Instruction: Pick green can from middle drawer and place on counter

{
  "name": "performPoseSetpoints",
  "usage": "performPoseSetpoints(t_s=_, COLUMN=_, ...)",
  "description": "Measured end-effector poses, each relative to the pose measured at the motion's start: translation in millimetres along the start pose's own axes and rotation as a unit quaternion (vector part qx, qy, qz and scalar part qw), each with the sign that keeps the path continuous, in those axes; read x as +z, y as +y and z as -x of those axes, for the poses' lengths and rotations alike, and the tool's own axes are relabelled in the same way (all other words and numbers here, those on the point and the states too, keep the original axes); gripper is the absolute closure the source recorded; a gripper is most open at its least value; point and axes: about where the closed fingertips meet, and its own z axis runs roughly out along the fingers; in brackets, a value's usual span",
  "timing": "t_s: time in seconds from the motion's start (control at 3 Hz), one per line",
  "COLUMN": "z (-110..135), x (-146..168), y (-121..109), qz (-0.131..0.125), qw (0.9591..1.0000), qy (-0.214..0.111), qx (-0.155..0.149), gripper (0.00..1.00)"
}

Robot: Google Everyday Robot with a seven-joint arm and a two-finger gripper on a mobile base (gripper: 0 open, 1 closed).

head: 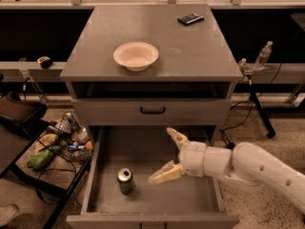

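While the white arm (pixel 259 171) reaches in from the lower right of the frame, its gripper (pixel 162 156) hangs over the open middle drawer (pixel 138 147), fingers (pixel 167 173) spread wide and holding nothing.

Filling the upper centre, the gray desk (pixel 195 51) stands above the drawer, which is pulled out toward the bottom edge. The arm lies across the drawer's right side, forearm sloping up to the left and wrist pointing left. One finger aims up-left toward the closed drawer front (pixel 109 111) with its black handle, and the other slants down-left. A white bowl (pixel 136 56) sits left of the desk's middle. The green can (pixel 125 180) stands upright on the drawer floor at lower left, just left of the lower fingertip and apart from it. A small dark flat object (pixel 190 18) lies near the desk's far right corner.
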Motion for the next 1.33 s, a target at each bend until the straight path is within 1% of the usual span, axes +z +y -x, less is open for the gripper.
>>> performPoseSetpoints(t_s=0.33, z=-51, x=55, y=-4, qz=-0.016, qw=0.9995, qy=0.004, qx=-0.028, gripper=0.00)
performPoseSetpoints(t_s=0.67, z=-114, x=112, y=-26, qz=-0.016, qw=0.9976, qy=0.031, qx=-0.060, gripper=0.00)
performPoseSetpoints(t_s=1.0, z=-151, x=141, y=-34, qz=0.006, qw=0.9959, qy=0.051, qx=-0.075, gripper=0.00)
performPoseSetpoints(t_s=1.33, z=-164, x=156, y=-15, qz=0.037, qw=0.9951, qy=0.048, qx=-0.079, gripper=0.00)
